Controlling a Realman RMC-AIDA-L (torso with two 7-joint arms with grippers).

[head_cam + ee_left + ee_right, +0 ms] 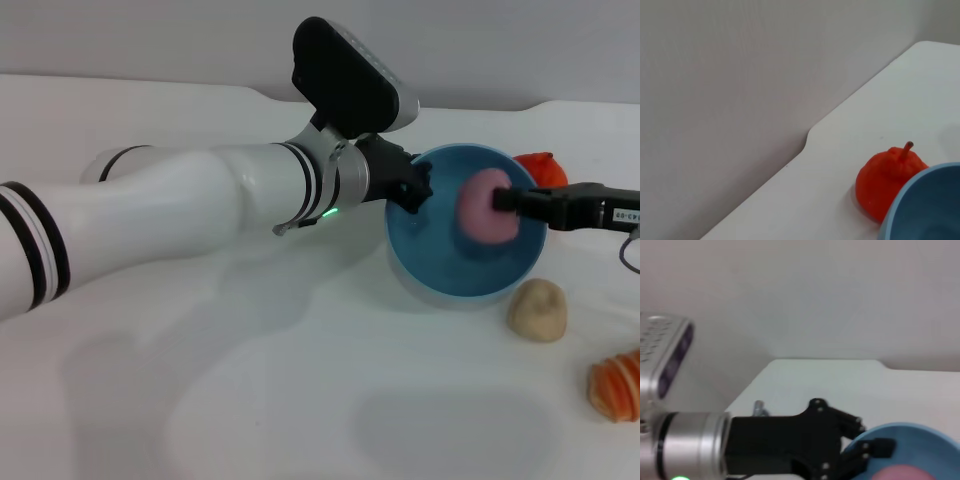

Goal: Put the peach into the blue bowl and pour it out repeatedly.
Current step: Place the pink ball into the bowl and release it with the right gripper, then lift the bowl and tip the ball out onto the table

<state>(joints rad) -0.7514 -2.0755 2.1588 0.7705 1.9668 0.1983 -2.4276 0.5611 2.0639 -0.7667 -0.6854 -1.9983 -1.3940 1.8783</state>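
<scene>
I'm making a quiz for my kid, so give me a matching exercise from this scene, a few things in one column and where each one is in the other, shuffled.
Things:
1. peach
2. blue bowl
3. orange-red fruit
4. beige potato-like item

Places or states:
A. on the table behind the bowl
B. tilted, rim gripped by the left gripper
C. on the table in front of the bowl
D. at the bowl's mouth, at the right gripper tip

Pairs: 1-D, 2-B, 3-A, 4-C
</scene>
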